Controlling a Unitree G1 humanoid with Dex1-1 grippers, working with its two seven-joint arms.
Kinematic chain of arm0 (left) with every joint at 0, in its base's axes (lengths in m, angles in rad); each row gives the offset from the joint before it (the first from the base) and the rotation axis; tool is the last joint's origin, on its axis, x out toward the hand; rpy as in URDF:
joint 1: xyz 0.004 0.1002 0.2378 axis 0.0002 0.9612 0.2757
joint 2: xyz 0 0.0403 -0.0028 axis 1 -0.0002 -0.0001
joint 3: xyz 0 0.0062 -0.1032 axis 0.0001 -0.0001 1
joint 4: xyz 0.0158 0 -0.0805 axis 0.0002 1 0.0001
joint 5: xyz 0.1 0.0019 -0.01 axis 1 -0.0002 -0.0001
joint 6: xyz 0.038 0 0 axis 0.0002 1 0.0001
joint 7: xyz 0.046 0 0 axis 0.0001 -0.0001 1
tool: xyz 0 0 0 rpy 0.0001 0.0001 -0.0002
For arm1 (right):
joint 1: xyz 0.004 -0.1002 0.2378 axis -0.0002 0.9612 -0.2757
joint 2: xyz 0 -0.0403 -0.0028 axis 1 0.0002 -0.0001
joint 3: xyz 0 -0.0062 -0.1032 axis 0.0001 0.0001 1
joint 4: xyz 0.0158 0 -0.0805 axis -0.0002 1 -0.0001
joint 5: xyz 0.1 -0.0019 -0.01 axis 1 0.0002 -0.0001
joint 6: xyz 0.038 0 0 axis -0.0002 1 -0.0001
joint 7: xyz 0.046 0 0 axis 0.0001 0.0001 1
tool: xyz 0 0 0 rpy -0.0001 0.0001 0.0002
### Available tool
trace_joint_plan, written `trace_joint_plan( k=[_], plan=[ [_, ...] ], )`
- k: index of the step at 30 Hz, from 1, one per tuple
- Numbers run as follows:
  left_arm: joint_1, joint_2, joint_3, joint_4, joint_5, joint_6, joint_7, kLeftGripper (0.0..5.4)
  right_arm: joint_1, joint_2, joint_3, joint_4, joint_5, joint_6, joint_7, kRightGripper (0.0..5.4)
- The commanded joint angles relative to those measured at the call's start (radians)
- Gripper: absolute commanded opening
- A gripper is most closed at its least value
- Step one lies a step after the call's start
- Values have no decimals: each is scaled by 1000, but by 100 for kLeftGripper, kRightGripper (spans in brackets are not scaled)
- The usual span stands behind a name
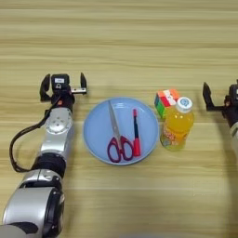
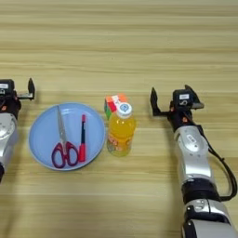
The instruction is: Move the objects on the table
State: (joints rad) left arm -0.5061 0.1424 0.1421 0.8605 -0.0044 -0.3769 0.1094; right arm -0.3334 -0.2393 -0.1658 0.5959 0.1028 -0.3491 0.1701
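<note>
Left gripper (image 1: 63, 86) hovers just above the table left of the plate, fingers spread wide, nothing between them. Right gripper (image 2: 174, 101) is right of the bottle, also spread wide and holding nothing; its far finger is partly hidden behind the wrist block, so the exact opening is a rough read. Both are well apart from any object.

Objects: scissors (image 1: 117, 135) lie on the light-blue plate (image 1: 95, 132), blades pointing away from the robot, red handles toward the near rim. Pen (image 1: 136, 132) lies just beside them on the plate, roughly parallel, on the scissors' right. Bottle (image 2: 121, 131) stands upright just off the plate's right rim. Puzzle cube (image 2: 113, 104) sits right behind the bottle, touching or nearly so; can't tell which.

Step, as judged: nothing grasped, so this reads as a pause before a pick, both arms at rest beside the cluster. Right gripper is nearest the bottle and cube; left is nearest the plate's contents. Next move likely calls for a reach inward and a descent over one item. Bottle looks easiest: upright, side open toward the right gripper. Cube is crowded by the bottle. Scissors and pen lie flat and close together, so a pinch risks nudging the neighbour.

Room: table (image 1: 139, 42) is bare across the whole far half and in front of the plate. No table edge shows.
</note>
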Motion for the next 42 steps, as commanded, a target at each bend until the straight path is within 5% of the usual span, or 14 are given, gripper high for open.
trace_joint_plan(
  k=[1, 27, 35, 42],
  plan=[
    [2, 0, 0, -10, 0, 20, 2, 540, -19, -12, -8, 11, 2, -8, 9, 537],
    [16, -18, -8, -40, 6, 19, 8, 540, 0, -21, -18, -11, 14, -9, 35, 537],
    [24, -24, -15, -61, 12, 29, 17, 540, 77, -38, -14, -201, 43, 46, 96, 537],
    [23, -30, -20, -68, 12, 36, 24, 540, 136, -115, -28, -376, 69, 140, 170, 537]
  ],
)
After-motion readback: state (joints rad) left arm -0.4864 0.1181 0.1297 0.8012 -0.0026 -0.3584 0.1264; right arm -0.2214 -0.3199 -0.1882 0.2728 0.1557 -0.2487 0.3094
